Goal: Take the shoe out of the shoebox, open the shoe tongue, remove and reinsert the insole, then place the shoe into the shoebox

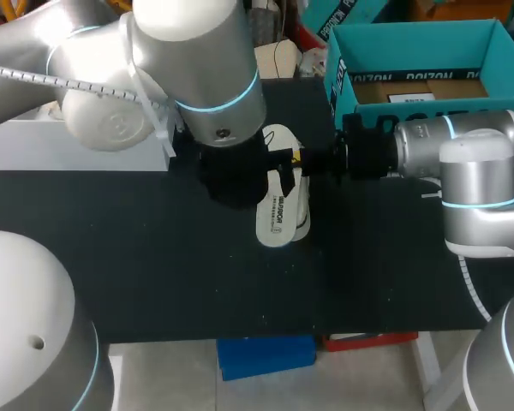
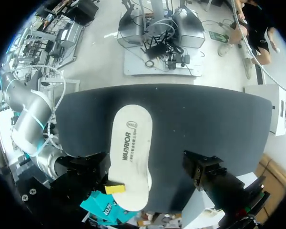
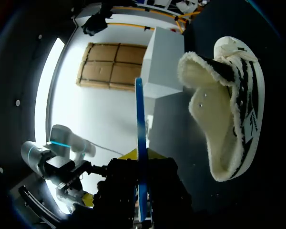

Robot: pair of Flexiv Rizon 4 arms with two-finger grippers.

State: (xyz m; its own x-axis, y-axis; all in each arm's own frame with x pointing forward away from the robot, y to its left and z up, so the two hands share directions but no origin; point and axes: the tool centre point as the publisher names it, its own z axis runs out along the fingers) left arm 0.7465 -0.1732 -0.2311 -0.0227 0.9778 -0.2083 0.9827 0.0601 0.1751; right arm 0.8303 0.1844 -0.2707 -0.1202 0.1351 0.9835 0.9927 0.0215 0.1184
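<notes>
the big silver left arm (image 1: pixel 154 68) fills the near left of the head view and bends down over the middle of the black table (image 1: pixel 154 274). the left gripper is hidden under that arm's dark wrist, so whether it is open or closed cannot be told. close beside it, the right arm (image 1: pixel 463 163) comes in level from the right. the right gripper (image 3: pixel 142 155) is closed on the flat white printed insole (image 2: pixel 131 152), with one yellow tip (image 2: pixel 115 188) pressed on the insole's end nearest the box. from that wrist the insole shows edge-on as a thin blue strip between the two tips. the white fleece-lined shoe with black stripes (image 3: pixel 248 86) lies on the table just beyond, its opening towards the right gripper. it is outside the open teal cardboard shoebox (image 1: pixel 411 47) at the far right. a white box (image 1: pixel 68 145) stands at the far left.
</notes>
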